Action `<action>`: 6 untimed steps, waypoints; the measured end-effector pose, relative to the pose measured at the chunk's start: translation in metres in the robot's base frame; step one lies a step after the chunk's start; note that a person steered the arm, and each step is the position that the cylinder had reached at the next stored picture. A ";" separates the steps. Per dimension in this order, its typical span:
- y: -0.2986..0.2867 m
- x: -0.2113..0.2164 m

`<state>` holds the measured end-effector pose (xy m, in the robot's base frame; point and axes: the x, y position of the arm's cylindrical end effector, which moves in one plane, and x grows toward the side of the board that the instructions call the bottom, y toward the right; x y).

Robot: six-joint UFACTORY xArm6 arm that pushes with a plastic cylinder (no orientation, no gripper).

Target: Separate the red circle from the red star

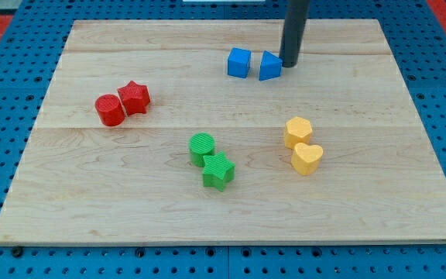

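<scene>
Clawless here, so nothing opened or shut: your tip (289, 65) sat beside the blue blocks (254, 64) up top, well apart from the red circle (110, 110) and red star (135, 97), which were touching at the view's left. Honestly, separation hadn't started yet.

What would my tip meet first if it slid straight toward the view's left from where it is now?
Probably the blue block beside my tip, which looks to be touching it or nearly so; behind it lies the blue cube. Depth is hard to judge.
</scene>
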<state>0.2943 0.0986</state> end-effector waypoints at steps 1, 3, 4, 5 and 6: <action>-0.006 -0.006; -0.081 -0.052; -0.179 -0.046; -0.202 0.000; -0.192 0.031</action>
<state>0.3257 -0.0933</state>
